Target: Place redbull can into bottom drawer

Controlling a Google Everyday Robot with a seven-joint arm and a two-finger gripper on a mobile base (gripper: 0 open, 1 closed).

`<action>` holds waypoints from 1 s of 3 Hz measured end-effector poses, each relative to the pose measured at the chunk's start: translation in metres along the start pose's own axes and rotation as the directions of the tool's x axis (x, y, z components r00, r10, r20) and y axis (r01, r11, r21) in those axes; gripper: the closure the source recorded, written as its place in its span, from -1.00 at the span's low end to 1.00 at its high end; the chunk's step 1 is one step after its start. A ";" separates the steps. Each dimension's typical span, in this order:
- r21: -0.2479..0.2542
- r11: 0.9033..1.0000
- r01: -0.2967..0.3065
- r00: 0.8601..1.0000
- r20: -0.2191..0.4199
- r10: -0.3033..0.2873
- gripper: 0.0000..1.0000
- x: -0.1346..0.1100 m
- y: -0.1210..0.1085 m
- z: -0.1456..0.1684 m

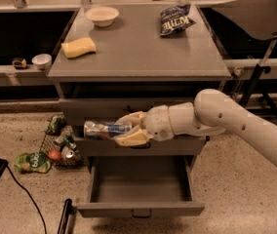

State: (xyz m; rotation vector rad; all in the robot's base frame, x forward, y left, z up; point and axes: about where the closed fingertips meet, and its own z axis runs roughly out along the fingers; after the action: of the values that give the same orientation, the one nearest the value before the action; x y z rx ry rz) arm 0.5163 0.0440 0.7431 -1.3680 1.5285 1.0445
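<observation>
The tool (122, 131) is clenched around the redbull can (104, 129), its two cream fingers (131, 140) closing on the can's right end from above and below. The can lies horizontal in the air, its free end pointing left, in front of the middle drawer (177, 146) and above the left part of the bottom drawer (141, 209). That drawer is pulled out, its grey inside open to view. The white arm (236, 123) reaches in from the right. On the grey bench (143, 52) above sit a white bowl (102, 15), a yellow sponge (78, 47) and a dark blue chip bag (175, 18). A wire basket (60, 144) of items stands on the floor to the left.
</observation>
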 end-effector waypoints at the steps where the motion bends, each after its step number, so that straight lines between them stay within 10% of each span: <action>1: 0.000 1.000 0.000 1.000 0.000 0.000 1.00 0.000 0.000 0.000; 3: 0.103 0.989 -0.106 0.993 -0.035 0.111 1.00 0.101 -0.006 -0.020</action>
State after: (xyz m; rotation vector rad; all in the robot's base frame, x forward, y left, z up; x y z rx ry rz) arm 0.5131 -0.0074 0.6538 -1.2555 1.6790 0.9963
